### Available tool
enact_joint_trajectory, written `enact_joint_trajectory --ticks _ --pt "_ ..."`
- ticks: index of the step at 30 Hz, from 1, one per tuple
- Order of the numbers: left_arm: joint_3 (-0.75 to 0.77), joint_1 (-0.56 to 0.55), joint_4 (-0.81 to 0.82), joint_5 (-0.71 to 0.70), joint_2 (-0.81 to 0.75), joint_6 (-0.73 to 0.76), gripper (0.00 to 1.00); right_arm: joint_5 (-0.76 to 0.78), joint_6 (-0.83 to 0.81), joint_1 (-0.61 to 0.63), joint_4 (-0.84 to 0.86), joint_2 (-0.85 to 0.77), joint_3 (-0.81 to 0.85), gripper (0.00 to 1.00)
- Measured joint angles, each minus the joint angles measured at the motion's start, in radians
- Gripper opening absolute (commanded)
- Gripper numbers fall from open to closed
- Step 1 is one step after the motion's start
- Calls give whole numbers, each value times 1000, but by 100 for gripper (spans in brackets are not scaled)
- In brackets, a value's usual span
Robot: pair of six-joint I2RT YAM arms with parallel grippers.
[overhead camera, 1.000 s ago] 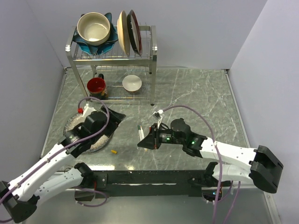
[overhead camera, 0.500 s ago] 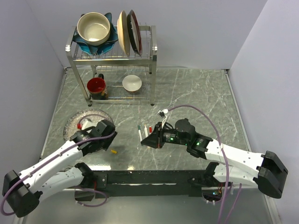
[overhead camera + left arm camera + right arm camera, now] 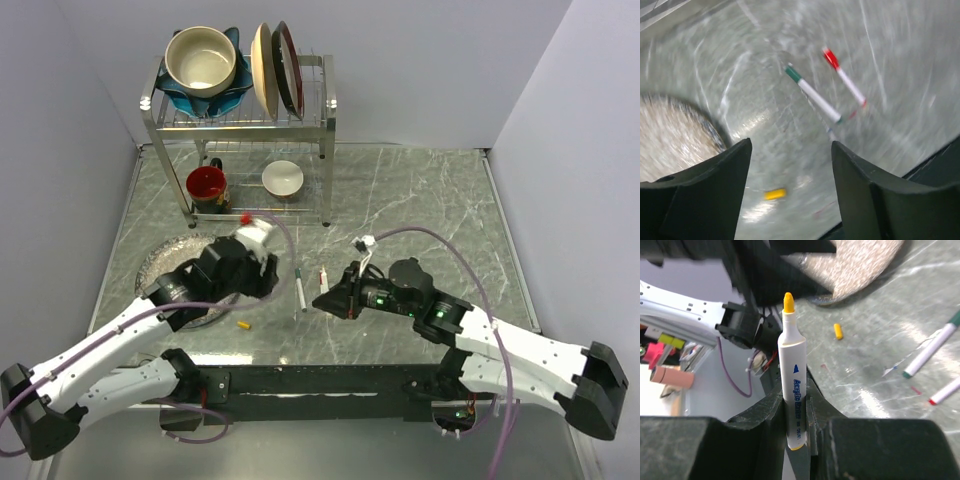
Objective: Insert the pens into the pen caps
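My right gripper [image 3: 325, 300] [image 3: 796, 405] is shut on a white-barrelled pen [image 3: 792, 385] with a bare yellow tip, held clear of the table. The yellow cap [image 3: 242, 324] lies loose on the table; it also shows in the left wrist view [image 3: 775, 193] and the right wrist view [image 3: 838, 331]. A pen with a green cap [image 3: 301, 291] [image 3: 812, 95] and a pen with a red cap [image 3: 322, 280] [image 3: 845, 80] lie side by side just left of my right gripper. My left gripper [image 3: 268, 278] [image 3: 790, 150] is open and empty, above the table between the plate and the pens.
A speckled grey plate [image 3: 160, 262] lies at the left, partly under my left arm. A metal dish rack [image 3: 325, 130] at the back holds bowls and plates, with a red mug [image 3: 207, 185] and a white bowl [image 3: 283, 178] beneath.
My left gripper has turned a good way round, almost in place. My right gripper has drawn slightly right with the yellow pen, uncovering more of the two pens.
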Motion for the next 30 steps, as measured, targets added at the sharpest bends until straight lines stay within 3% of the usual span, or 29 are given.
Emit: enact_joint_trajectory --ticks 5,8,11,17,30 --pt "-1 -63 -51 76 89 404 62 74 -29 -4 -106 -142 -4 0" --pt "-23 -63 -87 91 176 552 52 118 -36 -8 -159 -250 -10 0" --pt "-60 -63 -123 95 236 641 49 155 -43 -9 -208 -344 -18 0" --pt "-82 -63 -144 93 287 746 52 214 -63 -11 -304 -480 -18 0" --pt "-167 -63 -172 142 311 778 49 257 -85 -13 -396 -525 -18 0"
